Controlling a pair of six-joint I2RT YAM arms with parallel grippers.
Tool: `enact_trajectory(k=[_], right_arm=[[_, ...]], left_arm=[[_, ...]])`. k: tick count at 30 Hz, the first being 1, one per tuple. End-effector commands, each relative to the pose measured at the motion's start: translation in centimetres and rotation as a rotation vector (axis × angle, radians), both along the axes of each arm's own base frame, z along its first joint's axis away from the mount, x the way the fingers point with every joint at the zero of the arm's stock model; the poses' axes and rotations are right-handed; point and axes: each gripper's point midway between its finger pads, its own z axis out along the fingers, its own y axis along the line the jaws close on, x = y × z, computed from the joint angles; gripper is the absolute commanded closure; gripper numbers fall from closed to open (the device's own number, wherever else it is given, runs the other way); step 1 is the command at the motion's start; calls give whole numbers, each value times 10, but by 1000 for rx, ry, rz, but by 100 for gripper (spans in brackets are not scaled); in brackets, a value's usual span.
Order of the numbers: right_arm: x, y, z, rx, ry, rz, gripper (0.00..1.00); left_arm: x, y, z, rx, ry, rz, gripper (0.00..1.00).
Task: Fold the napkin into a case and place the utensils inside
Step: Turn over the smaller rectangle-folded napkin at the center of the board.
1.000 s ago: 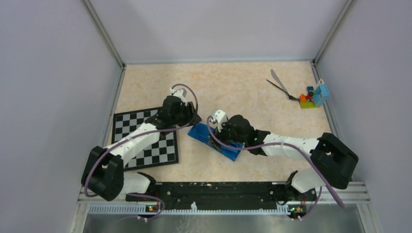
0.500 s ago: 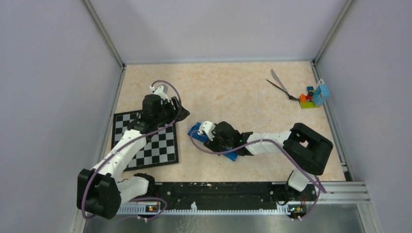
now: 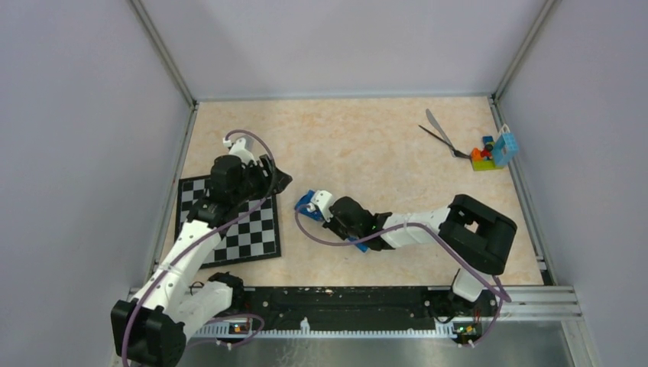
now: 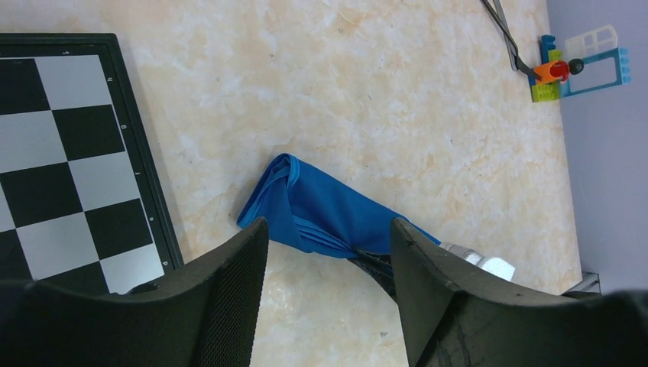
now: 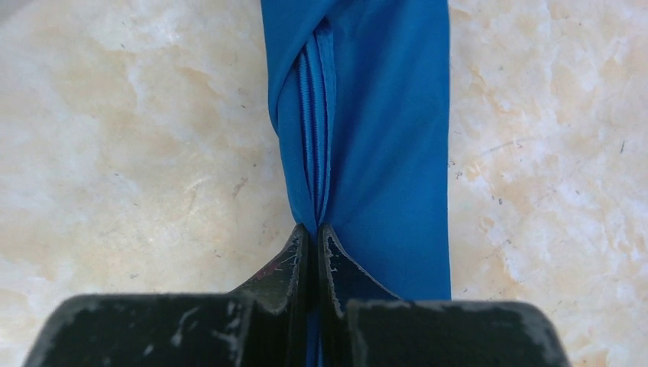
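Blue satin napkin (image 3: pixel 309 204), folded into a narrow strip, lies on the beige table (image 3: pixel 367 130) just right of a chessboard (image 3: pixel 252 237). In the overhead view the right arm covers most of the strip; only its two ends show. The right gripper (image 3: pixel 330 222) is down on it, its fingers hidden under the wrist. The left gripper (image 3: pixel 277 180) hangs open over the chessboard's far right corner, holding nothing. The utensils (image 3: pixel 439 134), one silver and one black, lie crossed far back on the right, beside toy blocks (image 3: pixel 493 151); they are small and hard to make out.

Left wrist view: the open left gripper (image 4: pixel 328 229) frames the napkin (image 4: pixel 321 206) below, apart from it. The chessboard (image 4: pixel 69 153) is cut off at the left edge, and the utensils (image 4: pixel 504 30) at the top, next to the blocks (image 4: pixel 577 67).

Right wrist view: the right gripper (image 5: pixel 313 229) is closed, pinching the napkin's (image 5: pixel 382 115) layered left edge. The strip runs past the frame's top edge.
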Motion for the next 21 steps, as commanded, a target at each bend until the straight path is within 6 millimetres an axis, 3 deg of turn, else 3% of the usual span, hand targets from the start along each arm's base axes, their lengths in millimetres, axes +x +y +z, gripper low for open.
enact_trajectory(k=[1, 5, 12, 14, 18, 21], right_arm=[[-9, 23, 49, 234, 66, -47, 100], [-16, 35, 86, 497, 277, -110, 100], [-24, 37, 99, 975, 787, -182, 100], [-21, 38, 104, 1091, 853, -154, 100], [-13, 26, 95, 1219, 964, -145, 100], [-6, 13, 77, 1207, 961, -187, 100]], left_arm=[[-5, 9, 4, 12, -21, 35, 35], [-10, 12, 4, 13, -15, 45, 35], [-19, 2, 9, -35, -15, -4, 35], [-20, -1, 10, -43, -17, -28, 36], [-20, -6, 8, -55, -6, -55, 36], [-19, -9, 7, -61, -2, -64, 36]])
